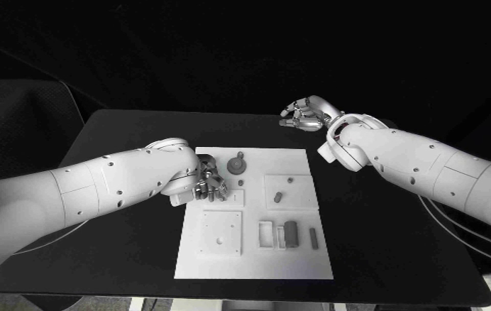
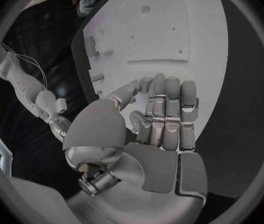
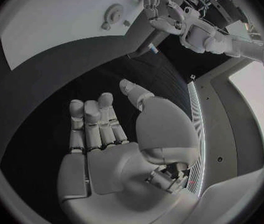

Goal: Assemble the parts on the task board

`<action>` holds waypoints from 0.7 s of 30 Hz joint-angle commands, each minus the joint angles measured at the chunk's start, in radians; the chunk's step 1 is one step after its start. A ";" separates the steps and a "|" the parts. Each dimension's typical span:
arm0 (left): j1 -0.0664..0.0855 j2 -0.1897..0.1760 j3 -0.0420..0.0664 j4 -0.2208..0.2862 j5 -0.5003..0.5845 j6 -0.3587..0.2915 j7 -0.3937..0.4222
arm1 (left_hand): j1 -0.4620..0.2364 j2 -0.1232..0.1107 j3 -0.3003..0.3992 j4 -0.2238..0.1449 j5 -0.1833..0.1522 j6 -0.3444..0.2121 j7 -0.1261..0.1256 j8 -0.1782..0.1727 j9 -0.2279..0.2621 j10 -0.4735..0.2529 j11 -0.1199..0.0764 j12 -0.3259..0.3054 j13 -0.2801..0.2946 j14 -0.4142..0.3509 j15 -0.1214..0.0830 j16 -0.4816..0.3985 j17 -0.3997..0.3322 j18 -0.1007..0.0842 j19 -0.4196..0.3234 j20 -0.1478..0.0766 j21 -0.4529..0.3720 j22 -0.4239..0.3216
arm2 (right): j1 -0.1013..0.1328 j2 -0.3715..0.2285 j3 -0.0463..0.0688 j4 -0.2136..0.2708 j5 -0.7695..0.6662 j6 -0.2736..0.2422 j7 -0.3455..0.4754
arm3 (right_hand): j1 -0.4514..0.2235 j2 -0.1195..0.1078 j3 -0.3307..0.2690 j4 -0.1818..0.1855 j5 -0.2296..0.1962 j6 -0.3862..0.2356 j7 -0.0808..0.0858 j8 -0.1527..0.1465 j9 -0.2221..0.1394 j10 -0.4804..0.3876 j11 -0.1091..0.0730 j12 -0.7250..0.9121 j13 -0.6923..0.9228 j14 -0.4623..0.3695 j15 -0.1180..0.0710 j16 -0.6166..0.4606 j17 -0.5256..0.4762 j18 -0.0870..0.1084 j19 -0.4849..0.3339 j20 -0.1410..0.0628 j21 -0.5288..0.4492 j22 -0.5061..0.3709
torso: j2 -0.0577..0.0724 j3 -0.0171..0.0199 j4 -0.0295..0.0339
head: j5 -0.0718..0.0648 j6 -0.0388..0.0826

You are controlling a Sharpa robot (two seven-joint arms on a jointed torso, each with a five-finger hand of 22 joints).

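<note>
Tabletop [image 1: 123, 133]: black, against dark surroundings.
Task board [image 1: 296, 268]: white plate at centre; grey parts [image 1: 291, 233] around its 5 o'clock.
Writing: none legible.
Left hand [image 1: 208, 183]: over the board's 10 o'clock edge; wrist view shows fingers straight, together, a small grey part held between thumb and index finger.
Right hand [image 1: 304, 114]: at the tabletop's 1 o'clock, off the board, fingers loosely extended, holding nothing.

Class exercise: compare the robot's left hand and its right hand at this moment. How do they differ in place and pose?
The left hand is over the task board, at its left edge; the right hand is off the board, above the bare black table beyond the far right corner. The left hand's fingers point down at the board; the right hand's fingers lie over dark tabletop. The left holds a small grey part, fingers together; the right looks empty, fingers apart.
</note>
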 commanded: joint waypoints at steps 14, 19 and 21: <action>-0.005 -0.009 -0.003 0.006 0.024 -0.012 -0.022 | 0.049 0.042 0.006 0.001 0.007 0.010 -0.003 0.007 0.002 0.006 -0.003 0.006 0.002 0.008 -0.005 0.001 0.002 0.021 0.006 -0.005 0.008 0.002 | -0.001 0.001 0.000 -0.002 -0.004 0.013 0.004 | -0.009 0.001 -0.001 0.007 -0.005 -0.002 0.006 0.006 0.000 -0.003 0.001 -0.002 -0.001 -0.009 0.000 -0.006 -0.001 -0.010 -0.007 0.002 0.019 -0.001 | 0.000 -0.0014 0.0010 | 0.002 0.000; -0.003 -0.009 0.000 0.006 0.034 -0.012 -0.022 | 0.049 0.042 0.006 0.001 0.007 0.011 -0.003 0.007 0.003 0.006 -0.003 0.006 0.002 0.008 -0.005 0.001 0.003 0.021 0.006 -0.005 0.008 0.002 | -0.001 0.002 0.000 -0.002 -0.004 0.014 0.004 | -0.009 0.001 -0.001 0.007 -0.005 -0.002 0.006 0.006 0.000 -0.003 0.001 -0.002 -0.001 -0.009 0.000 -0.006 -0.002 -0.010 -0.007 0.002 0.019 -0.001 | 0.000 -0.0013 0.0007 | 0.002 0.000; -0.003 -0.008 0.001 0.004 0.035 -0.013 -0.021 | 0.049 0.042 0.006 0.002 0.007 0.012 -0.003 0.007 0.003 0.007 -0.003 0.006 0.002 0.008 -0.005 0.001 0.003 0.021 0.007 -0.005 0.008 0.002 | -0.001 0.002 0.000 -0.002 -0.004 0.014 0.004 | -0.009 0.001 -0.001 0.007 -0.005 -0.002 0.006 0.006 0.000 -0.003 0.001 -0.002 -0.001 -0.009 0.000 -0.006 -0.002 -0.010 -0.007 0.002 0.019 -0.001 | 0.000 -0.0013 0.0008 | 0.002 0.000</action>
